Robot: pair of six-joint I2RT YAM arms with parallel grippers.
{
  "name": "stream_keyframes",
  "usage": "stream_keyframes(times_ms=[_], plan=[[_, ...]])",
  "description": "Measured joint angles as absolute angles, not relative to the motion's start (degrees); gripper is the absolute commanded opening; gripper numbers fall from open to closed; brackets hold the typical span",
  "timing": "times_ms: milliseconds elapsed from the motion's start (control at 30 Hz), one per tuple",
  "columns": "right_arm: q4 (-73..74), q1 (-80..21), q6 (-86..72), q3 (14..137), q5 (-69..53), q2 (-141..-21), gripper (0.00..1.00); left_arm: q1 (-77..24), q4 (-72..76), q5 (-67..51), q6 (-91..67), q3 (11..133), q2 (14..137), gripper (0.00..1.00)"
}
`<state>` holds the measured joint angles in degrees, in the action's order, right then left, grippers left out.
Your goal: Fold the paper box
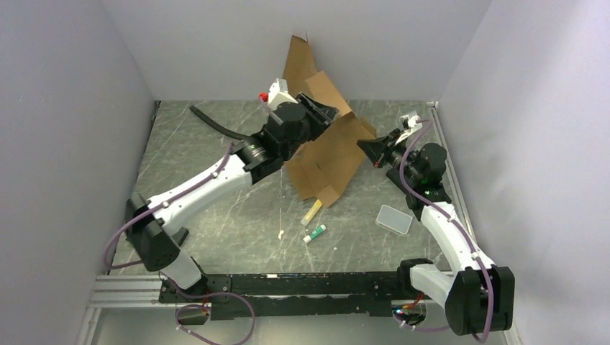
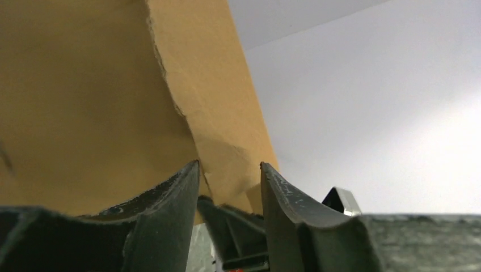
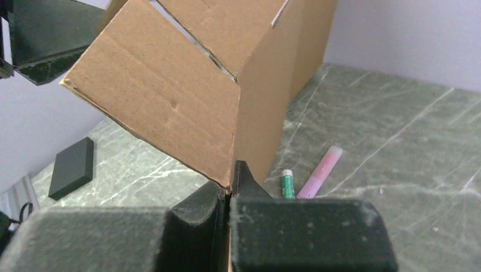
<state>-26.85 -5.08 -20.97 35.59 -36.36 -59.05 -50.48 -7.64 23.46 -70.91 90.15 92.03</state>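
Right gripper [image 3: 231, 177] is pressed together on a corner edge of the paper box [image 1: 332, 154], which stands tilted up at the back-middle of the table [image 1: 216, 230], while your left gripper [image 2: 230, 170] sits spread at its top flap. Judge it light, stiff across panels but weak at creases and its torn edge, so take hold near a crease. You have open room nearer the arm bases; the back wall [image 1: 216, 43] is close behind, with a green-capped tube [image 1: 314, 233] and clear lid [image 1: 394, 218] near

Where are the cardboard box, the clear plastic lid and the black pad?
cardboard box [image 1: 334, 152], top view, on its broad brown panel.
plastic lid [image 1: 394, 218], top view, middle of its face.
black pad [image 3: 72, 167], right wrist view, its flat top.
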Motion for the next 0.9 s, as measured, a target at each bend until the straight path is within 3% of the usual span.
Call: stream_keyframes(times_ms=[233, 367, 667, 900], plan=[[-8.4, -3.4, -4.93, 49.23, -45.76, -59.35, 0.0, -46.59, -9.17, 15.86, -54.78, 78.56, 75.46, 0.85], [7.57, -3.14, 9.26, 60.47, -48.6, -59.68, 0.0, -45.56, -9.61, 8.58, -39.75, 69.01, 62.76, 0.94], [32.82, -3.07, 29.12, 85.38, -47.62, -66.04, 0.0, -45.6, -15.09, -1.56, -5.28, 64.93, 46.41, 0.98], [44.31, -3.05, 35.86, 92.86, -46.76, -66.32, 0.0, -45.56, -16.78, -3.36, 5.02, 59.72, 45.06, 0.97]])
